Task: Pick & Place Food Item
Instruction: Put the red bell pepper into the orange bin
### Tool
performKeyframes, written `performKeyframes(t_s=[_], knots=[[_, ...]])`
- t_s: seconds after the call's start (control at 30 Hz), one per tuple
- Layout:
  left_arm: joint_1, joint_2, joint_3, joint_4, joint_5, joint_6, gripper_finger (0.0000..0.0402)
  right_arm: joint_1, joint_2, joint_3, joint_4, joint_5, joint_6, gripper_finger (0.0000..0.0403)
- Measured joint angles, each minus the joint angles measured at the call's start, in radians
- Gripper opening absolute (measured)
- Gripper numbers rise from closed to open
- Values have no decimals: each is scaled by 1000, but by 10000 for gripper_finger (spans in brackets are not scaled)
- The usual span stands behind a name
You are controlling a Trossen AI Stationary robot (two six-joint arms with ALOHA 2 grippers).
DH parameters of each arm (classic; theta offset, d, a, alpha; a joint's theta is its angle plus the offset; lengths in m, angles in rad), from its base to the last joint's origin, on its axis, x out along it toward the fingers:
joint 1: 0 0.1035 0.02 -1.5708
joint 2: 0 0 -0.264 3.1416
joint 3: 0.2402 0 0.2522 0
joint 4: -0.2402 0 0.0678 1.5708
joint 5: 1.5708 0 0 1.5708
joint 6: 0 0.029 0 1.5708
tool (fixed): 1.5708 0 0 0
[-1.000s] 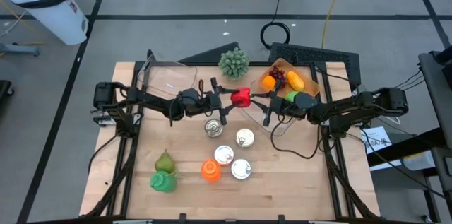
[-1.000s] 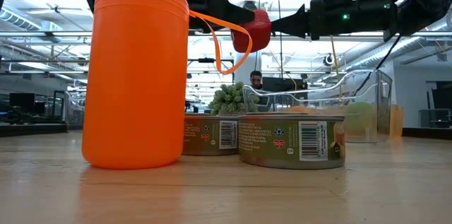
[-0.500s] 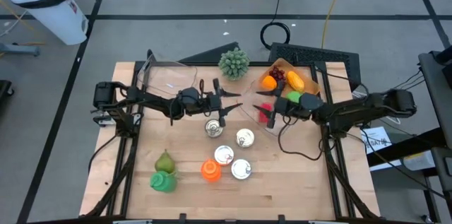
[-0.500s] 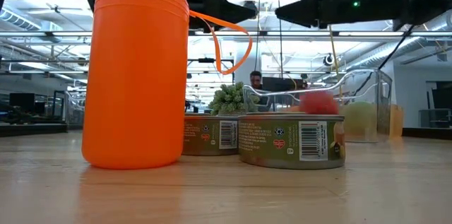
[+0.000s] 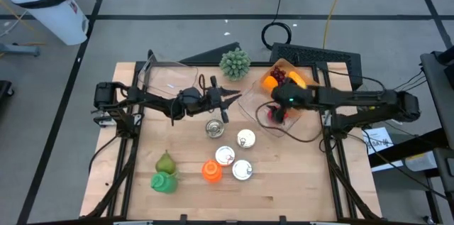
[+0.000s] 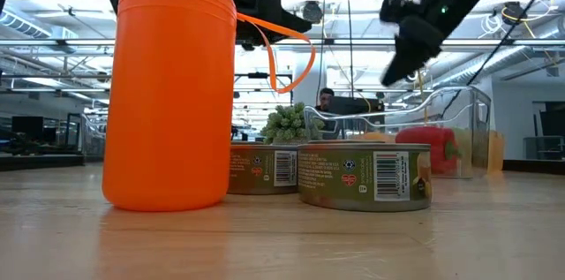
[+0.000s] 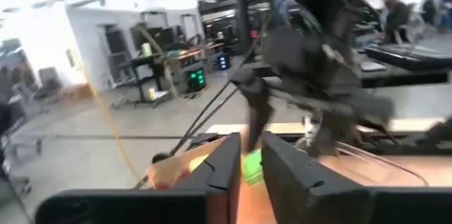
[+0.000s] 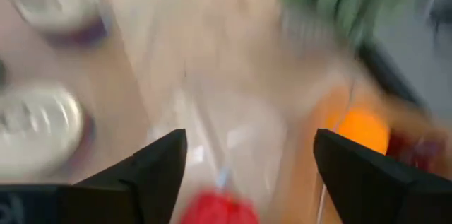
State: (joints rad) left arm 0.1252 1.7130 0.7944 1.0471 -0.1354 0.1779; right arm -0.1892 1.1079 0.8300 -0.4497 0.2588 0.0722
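Observation:
The red pepper [image 5: 273, 115] lies on the floor of the clear container [image 5: 301, 131] at the table's right. It also shows in the low view [image 6: 428, 149] and the right wrist view [image 8: 219, 210]. My right gripper [image 5: 281, 106] hangs open above it, fingers slanting down, well clear [image 6: 402, 50] [image 8: 247, 160]. My left gripper [image 5: 234, 97] hovers level over the table's middle and points toward the right arm. Only a narrow gap shows between its fingers [image 7: 251, 164], with nothing in it.
Several tin cans [image 5: 245, 138] and an orange bottle [image 5: 211, 172] stand at the table's middle front. A green pear [image 5: 165, 161] and a green bottle [image 5: 163, 181] are front left. A second clear container [image 5: 169, 79], a green bushy item [image 5: 235, 62] and a cardboard tray of fruit [image 5: 284, 76] stand at the back.
The red pepper, held up between the two grippers a second ago, has fallen into the right clear container and lies there. My right gripper has opened, tipped from level to slanting down and moved lower over the container.

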Motion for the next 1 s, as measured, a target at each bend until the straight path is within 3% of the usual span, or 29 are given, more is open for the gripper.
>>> performKeyframes(t_s=[0.2, 0.33, 0.47, 0.73, 1.0], knots=[[19, 0, 0, -52, -17, -109, 171, -1, 167, 60, -241, -1, 40, 358], [21, 0, 0, -80, -33, -114, 237, -1, 226, 63, -247, -7, 54, 370], [18, 0, 0, -88, -20, -90, 280, -1, 251, 64, -254, -85, 69, 367], [17, 0, 0, -105, -21, -79, 316, -16, 252, 48, -283, -80, 124, 364], [17, 0, 0, -108, -21, -80, 308, -14, 253, -53, -165, -142, 125, 363]])
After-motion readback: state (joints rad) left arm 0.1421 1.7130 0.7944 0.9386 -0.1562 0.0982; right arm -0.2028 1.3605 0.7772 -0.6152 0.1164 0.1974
